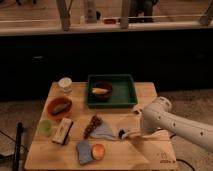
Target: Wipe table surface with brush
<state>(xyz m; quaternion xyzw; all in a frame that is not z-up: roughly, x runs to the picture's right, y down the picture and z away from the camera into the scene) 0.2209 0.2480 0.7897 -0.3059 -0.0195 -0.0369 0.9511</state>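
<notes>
A pale wood table (150, 152) fills the lower frame, with a dark wall (100, 55) behind. At lower right, the gripper (133, 135) is by the brush (122, 133); its grip is unclear.

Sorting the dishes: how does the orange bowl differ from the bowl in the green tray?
The orange bowl sits on the table surface; the tray bowl is dark, inside the green tray. The orange bowl holds something dark, the tray bowl something yellow. Both stand upright. The gripper is by the brush.
</notes>
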